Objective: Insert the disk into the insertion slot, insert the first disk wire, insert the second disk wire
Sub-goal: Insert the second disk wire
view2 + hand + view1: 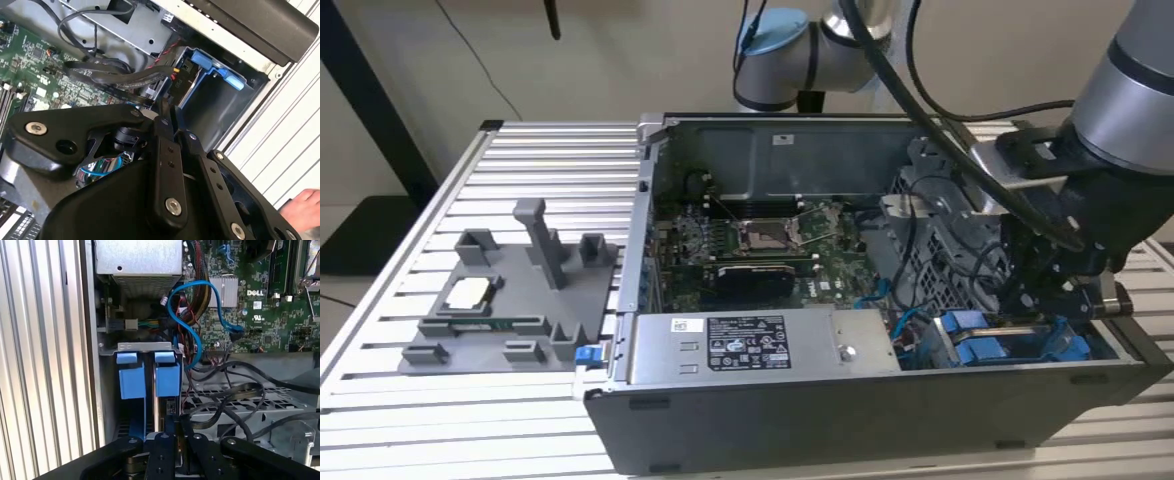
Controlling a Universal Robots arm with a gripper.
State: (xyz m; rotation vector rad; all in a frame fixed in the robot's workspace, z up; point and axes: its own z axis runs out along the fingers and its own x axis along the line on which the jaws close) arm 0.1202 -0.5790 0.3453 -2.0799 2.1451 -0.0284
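Note:
In the open computer case, the disk (166, 379) stands in its blue carrier inside the insertion slot (145, 346), beside a second blue carrier (131, 380). In the exterior view the blue carriers (987, 348) sit at the case's front right corner, and my gripper (1051, 318) reaches down just behind them. In both wrist views the gripper (176, 419) (167, 107) is at the disk's end with its fingers pressed together on a small dark connector (170, 406) of a black disk wire (125, 77). A plug with red and black wires (172, 75) lies just past the fingertips.
A blue cable (195, 340) loops from the motherboard (761, 240) past the bay, over a tangle of black cables (225, 400). The grey power-supply box (747, 345) fills the case front. A grey fixture (507, 300) sits on the slatted table. A hand (305, 207) shows outside the case.

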